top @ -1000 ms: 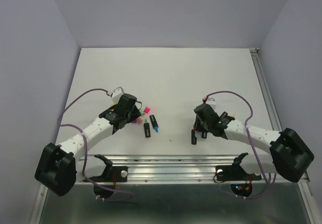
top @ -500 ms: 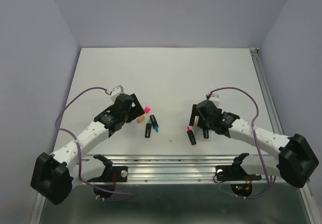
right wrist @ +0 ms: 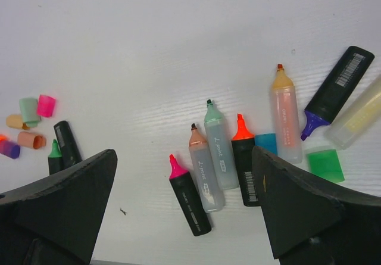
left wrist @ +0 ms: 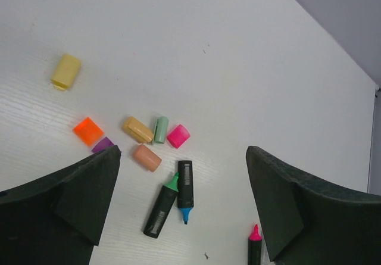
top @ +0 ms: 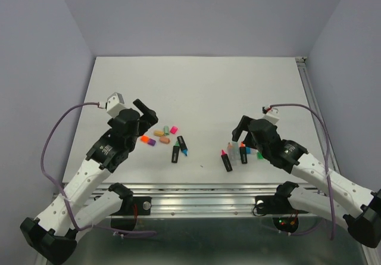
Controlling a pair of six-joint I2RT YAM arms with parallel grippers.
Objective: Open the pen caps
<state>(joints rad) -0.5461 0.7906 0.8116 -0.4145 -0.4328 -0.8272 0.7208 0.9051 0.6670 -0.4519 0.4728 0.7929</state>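
Observation:
Several loose pen caps (left wrist: 146,157) lie in a cluster on the white table: yellow (left wrist: 65,71), orange (left wrist: 88,130), purple, tan, mint and pink (left wrist: 178,136). From above the cluster (top: 159,135) sits just right of my left gripper (top: 144,122), which hangs open and empty above it (left wrist: 183,152). A blue cap (right wrist: 266,141) and a green cap (right wrist: 325,164) lie among the uncapped pens (right wrist: 205,170) below my right gripper (right wrist: 184,152), also open and empty (top: 243,131).
Two uncapped black pens, green-tipped (left wrist: 159,208) and blue-tipped (left wrist: 185,187), lie between the arms. A pink-tipped black pen (right wrist: 190,202) lies at the left of the right-hand group (top: 238,155). A metal rail (top: 202,189) runs along the near table edge.
Both grippers have opened and lifted up and back from the table. The right one left the pink-tipped pen lying; the left one uncovered the caps.

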